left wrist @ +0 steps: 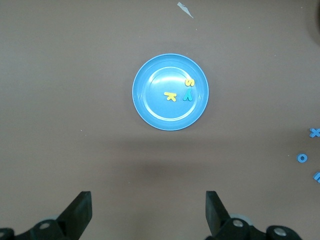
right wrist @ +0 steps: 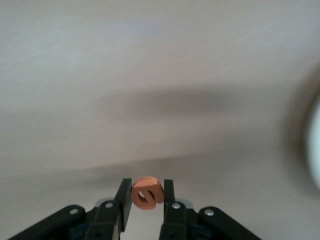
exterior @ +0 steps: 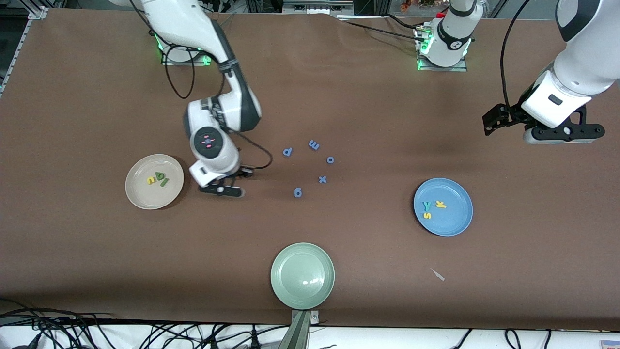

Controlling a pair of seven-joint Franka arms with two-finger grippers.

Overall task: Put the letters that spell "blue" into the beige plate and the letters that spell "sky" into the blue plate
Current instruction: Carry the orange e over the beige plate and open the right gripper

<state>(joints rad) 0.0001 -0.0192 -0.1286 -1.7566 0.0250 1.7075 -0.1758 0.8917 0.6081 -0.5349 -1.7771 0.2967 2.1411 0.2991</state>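
Note:
My right gripper (right wrist: 146, 197) is shut on the orange e (right wrist: 146, 194), which stands upright between its fingers. In the front view this gripper (exterior: 223, 190) hangs low over the table beside the beige plate (exterior: 140, 196), and the e is hidden there. The beige plate holds a yellow u (exterior: 151, 180), a dark green b (exterior: 159, 175) and a green l (exterior: 164, 182). The blue plate (exterior: 453, 220) holds a yellow s (exterior: 426, 215), a teal y (exterior: 426, 205) and a yellow k (exterior: 441, 204). My left gripper (exterior: 564, 133) waits open and empty above the table at the left arm's end, looking down at the blue plate (left wrist: 160, 107).
Several blue-violet letters (exterior: 314, 144) lie scattered mid-table between the two plates. A pale green plate (exterior: 302, 275) sits near the table's front edge. A small pale scrap (exterior: 438, 274) lies nearer to the front camera than the blue plate.

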